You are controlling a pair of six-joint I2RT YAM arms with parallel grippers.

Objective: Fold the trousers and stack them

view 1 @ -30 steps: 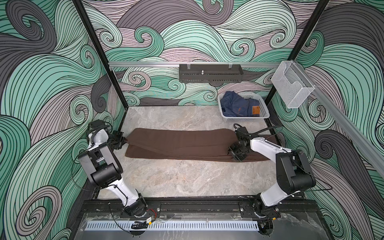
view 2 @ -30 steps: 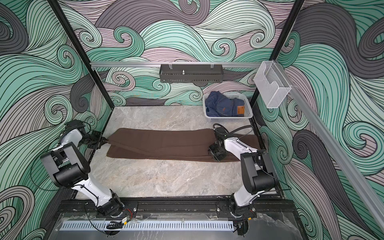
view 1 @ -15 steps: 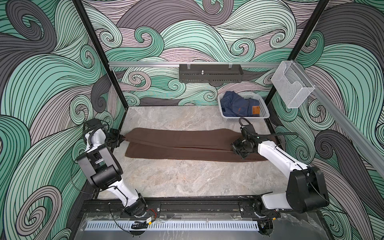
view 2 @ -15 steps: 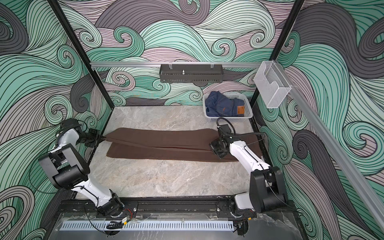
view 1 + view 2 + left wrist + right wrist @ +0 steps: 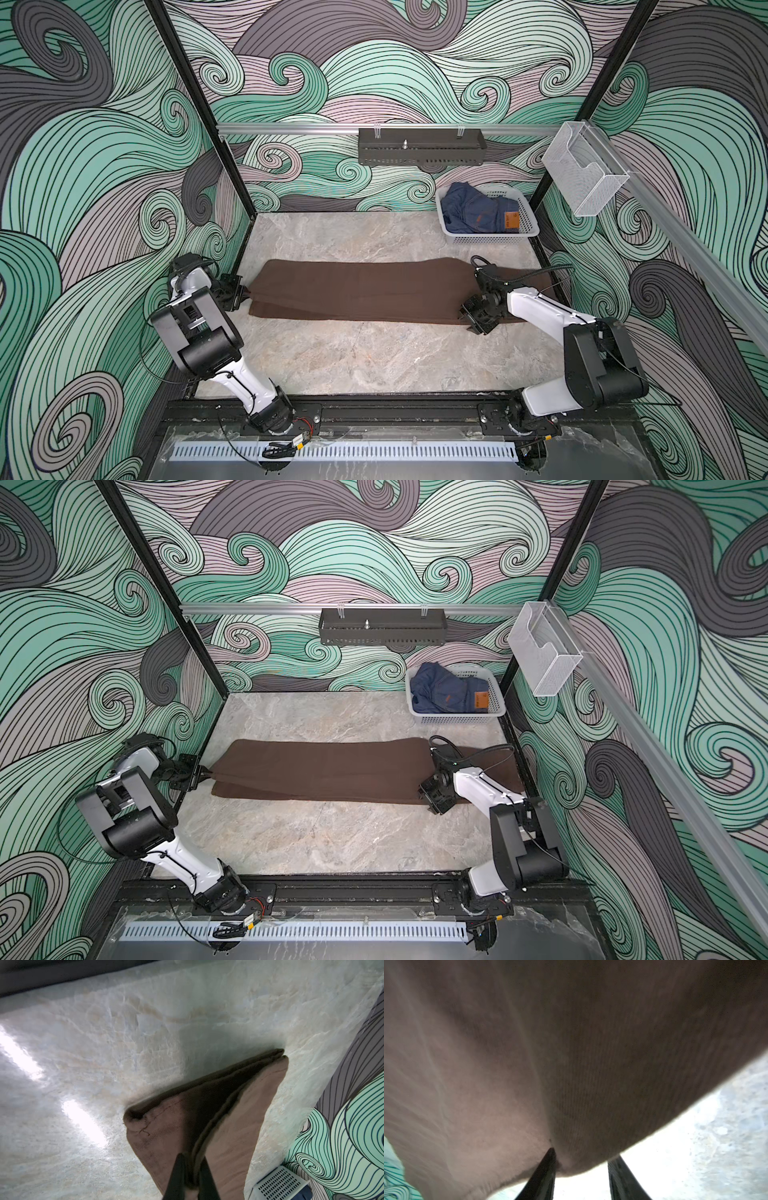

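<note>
The dark brown trousers (image 5: pixel 361 291) (image 5: pixel 324 771) lie stretched flat across the marble table, folded lengthwise with one leg on the other. At their left end my left gripper (image 5: pixel 245 293) (image 5: pixel 203 771) is shut on the hem; in the left wrist view its fingers (image 5: pixel 178 1176) pinch the doubled edge of the trousers (image 5: pixel 239 1115). Over the near edge towards the right end stands my right gripper (image 5: pixel 473 320) (image 5: pixel 430 800). In the right wrist view the right gripper (image 5: pixel 584 1153) is open, its jaws apart, with the trousers (image 5: pixel 571 1043) bulging loosely between them.
A white basket (image 5: pixel 486 239) (image 5: pixel 453 719) with blue jeans (image 5: pixel 473 208) stands at the back right corner. A black tray (image 5: pixel 419 147) hangs on the back rail, and a white wire holder (image 5: pixel 582 174) on the right rail. Frame posts and walls close both sides.
My right gripper has opened and let go of the cloth, shifting a little towards the table's front edge. The left gripper keeps its hold on the hem.
</note>
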